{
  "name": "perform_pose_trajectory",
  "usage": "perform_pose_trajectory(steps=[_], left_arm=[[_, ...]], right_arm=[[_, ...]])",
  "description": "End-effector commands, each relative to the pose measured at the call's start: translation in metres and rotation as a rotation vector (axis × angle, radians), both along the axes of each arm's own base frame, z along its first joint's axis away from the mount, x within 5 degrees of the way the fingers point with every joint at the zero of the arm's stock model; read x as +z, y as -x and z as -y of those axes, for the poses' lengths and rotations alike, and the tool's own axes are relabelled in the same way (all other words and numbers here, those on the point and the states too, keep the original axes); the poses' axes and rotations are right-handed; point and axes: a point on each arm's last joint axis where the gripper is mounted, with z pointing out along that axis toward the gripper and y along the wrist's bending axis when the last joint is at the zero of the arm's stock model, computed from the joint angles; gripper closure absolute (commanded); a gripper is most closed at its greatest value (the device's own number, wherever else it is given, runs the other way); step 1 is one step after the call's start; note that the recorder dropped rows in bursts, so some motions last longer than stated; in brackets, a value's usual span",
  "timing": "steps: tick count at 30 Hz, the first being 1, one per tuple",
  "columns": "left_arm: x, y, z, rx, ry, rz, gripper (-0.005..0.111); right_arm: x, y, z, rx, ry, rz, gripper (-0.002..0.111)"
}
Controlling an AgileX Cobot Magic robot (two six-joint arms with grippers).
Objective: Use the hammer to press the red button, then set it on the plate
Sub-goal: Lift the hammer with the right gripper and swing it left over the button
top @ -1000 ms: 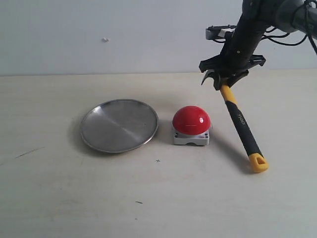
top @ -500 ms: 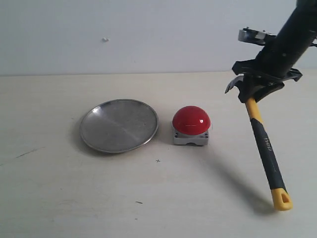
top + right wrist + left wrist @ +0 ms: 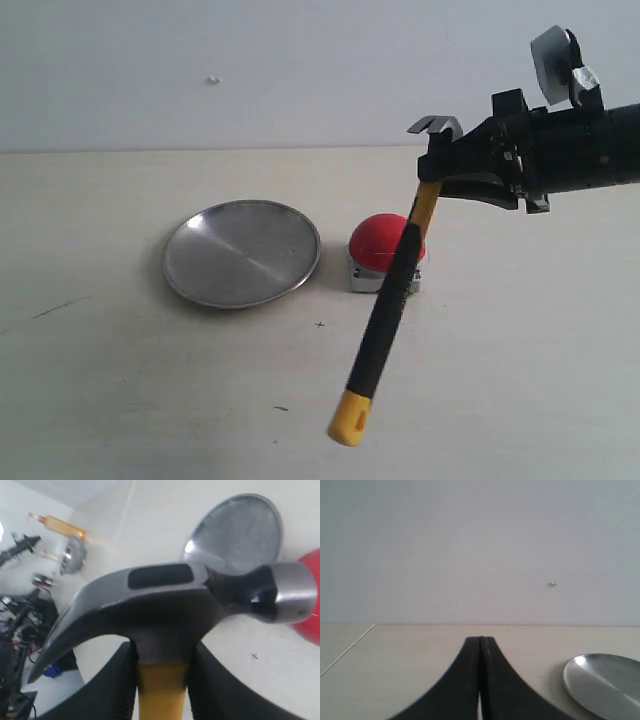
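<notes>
My right gripper [image 3: 440, 172] is shut on the hammer [image 3: 390, 300] just below its dark head and holds it in the air. The black and yellow handle slants down to the left and crosses in front of the red button [image 3: 375, 240], hiding part of it. The silver plate [image 3: 240, 252] lies empty to the left of the button. In the right wrist view the hammer head [image 3: 165, 605] fills the middle above my right gripper [image 3: 160, 680], with the plate [image 3: 240, 535] and the button's edge [image 3: 312, 625] beyond. My left gripper [image 3: 480, 640] is shut on nothing, with the plate [image 3: 605, 682] off to its side.
A pale wall runs behind the beige table [image 3: 150, 400]. The table's edge [image 3: 347, 647] shows in the left wrist view. Lab clutter [image 3: 20, 615] appears past the table in the right wrist view. The left arm does not show in the exterior view.
The right arm has turned level and swung the hammer round. The handle end has moved from the right of the button to the left, across its front. Plate and button have not moved.
</notes>
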Motion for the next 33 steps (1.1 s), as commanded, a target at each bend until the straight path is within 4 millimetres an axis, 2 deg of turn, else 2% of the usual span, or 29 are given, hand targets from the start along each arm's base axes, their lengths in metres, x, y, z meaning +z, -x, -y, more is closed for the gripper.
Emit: perform_pose_trajectory(steps=[1,3,8,17,20,24,25,33], left_arm=[[0.0,0.0,0.0,0.0,0.006,0.002,0.107],[0.0,0.0,0.0,0.0,0.006,0.002,0.107],[0.0,0.0,0.0,0.0,0.006,0.002,0.107],[0.0,0.0,0.0,0.0,0.006,0.002,0.107],[0.004,0.0,0.0,-0.001,0.04,0.05,0.107],[0.005,0.0,-0.001,-0.041,0.581,0.074,0.107],[0.005,0.0,-0.001,-0.045,0.635,0.075,0.107],[0.009,0.001,-0.002,-0.04,0.538,0.116,0.107]], right_arm=[[0.006,0.014,-0.022,-0.061,-0.144,0.081,0.108],[-0.002,0.023,-0.046,0.008,-0.132,0.092,0.108],[-0.007,0.026,-0.071,0.043,-0.072,0.077,0.108],[-0.007,0.032,-0.099,0.115,-0.048,0.081,0.108],[-0.003,0.029,-0.102,0.117,-0.043,0.099,0.108],[0.003,0.027,-0.103,0.128,-0.057,0.119,0.108],[0.003,0.027,-0.103,0.128,-0.057,0.119,0.108],[0.004,0.022,-0.101,0.095,-0.031,0.123,0.108]])
